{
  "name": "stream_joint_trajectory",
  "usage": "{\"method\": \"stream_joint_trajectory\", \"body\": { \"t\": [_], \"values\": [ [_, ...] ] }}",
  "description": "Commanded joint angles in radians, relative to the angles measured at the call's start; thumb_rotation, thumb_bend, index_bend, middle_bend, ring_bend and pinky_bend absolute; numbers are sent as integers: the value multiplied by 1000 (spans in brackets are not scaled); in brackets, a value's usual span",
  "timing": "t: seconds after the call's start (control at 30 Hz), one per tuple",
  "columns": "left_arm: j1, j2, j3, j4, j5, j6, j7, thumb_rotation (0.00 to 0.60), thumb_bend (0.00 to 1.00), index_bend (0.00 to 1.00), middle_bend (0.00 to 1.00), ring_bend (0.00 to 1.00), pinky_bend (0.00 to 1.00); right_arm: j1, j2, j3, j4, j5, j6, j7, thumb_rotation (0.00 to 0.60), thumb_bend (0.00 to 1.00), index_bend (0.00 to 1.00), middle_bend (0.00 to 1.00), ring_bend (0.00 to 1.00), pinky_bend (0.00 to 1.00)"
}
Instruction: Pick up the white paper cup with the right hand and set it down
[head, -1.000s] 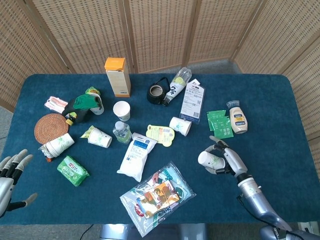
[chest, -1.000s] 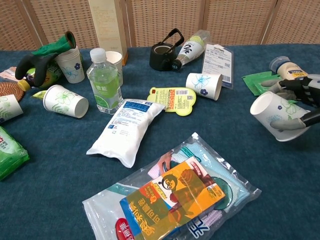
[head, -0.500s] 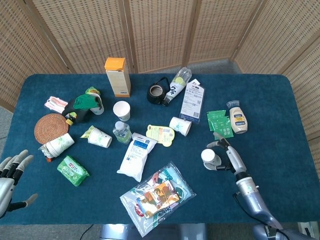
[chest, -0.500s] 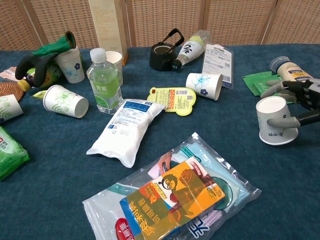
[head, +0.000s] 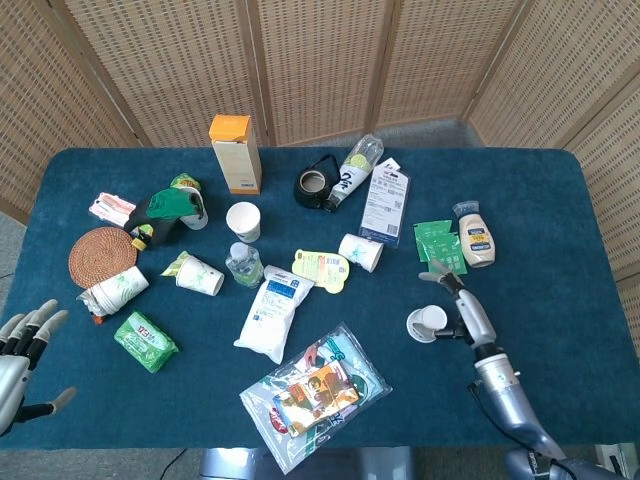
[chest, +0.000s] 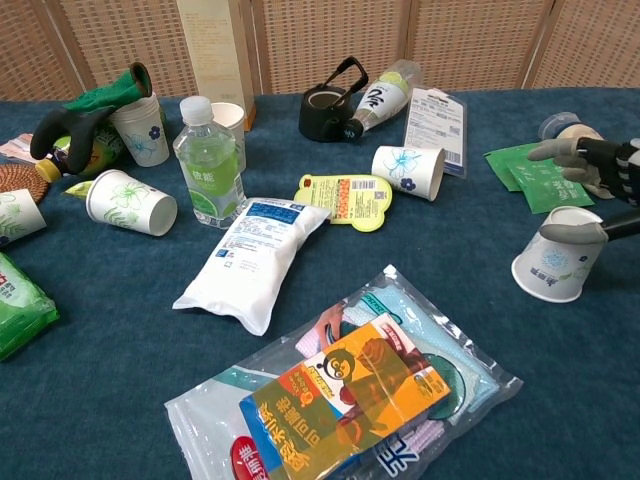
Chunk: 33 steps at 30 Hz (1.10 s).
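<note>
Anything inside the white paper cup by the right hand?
The head view has the white paper cup beside the right hand upside down: only its closed base shows, not the inside. In the chest view its mouth is turned down, so the inside is hidden.

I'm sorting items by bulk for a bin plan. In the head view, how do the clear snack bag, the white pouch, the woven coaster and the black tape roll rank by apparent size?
Largest to smallest in the head view:
1. clear snack bag
2. white pouch
3. woven coaster
4. black tape roll
The bag lies nearest the camera and the tape roll farthest, which widens those gaps somewhat.
</note>
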Motion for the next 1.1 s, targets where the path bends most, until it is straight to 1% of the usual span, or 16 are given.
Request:
{"method": "stream_joint_trajectory", "body": {
  "t": [0.03, 0.2, 0.37, 0.57, 0.77, 1.1],
  "values": [
    [1, 0, 0, 0, 0, 2, 0, 600, 240, 0, 0, 0, 0, -6, 29, 1, -43, -14, 27, -22, 600, 191, 187, 0, 0, 0],
    [2, 1, 0, 0, 2, 5, -2, 600, 240, 0, 0, 0, 0, -19, 76, -1, -101, -45, 85, -124, 600, 169, 170, 0, 0, 1],
    [4, 3, 2, 2, 7, 10, -10, 600, 240, 0, 0, 0, 0, -40, 117, 0, -125, -77, 163, -227, 600, 131, 168, 0, 0, 1],
    [7, 4, 3, 3, 12, 16, -14, 600, 240, 0, 0, 0, 0, -79, 180, -21, -145, -132, 259, -263, 600, 119, 168, 0, 0, 1],
    [11, 1, 5, 0, 19, 21, -4, 600, 240, 0, 0, 0, 0, -131, 215, -46, -123, -157, 338, -296, 600, 94, 166, 0, 0, 0],
    [14, -5, 10, -3, 27, 20, 13, 600, 241, 0, 0, 0, 0, -206, 240, -71, -58, -157, 416, -362, 600, 81, 161, 0, 0, 0]
  ]
}}
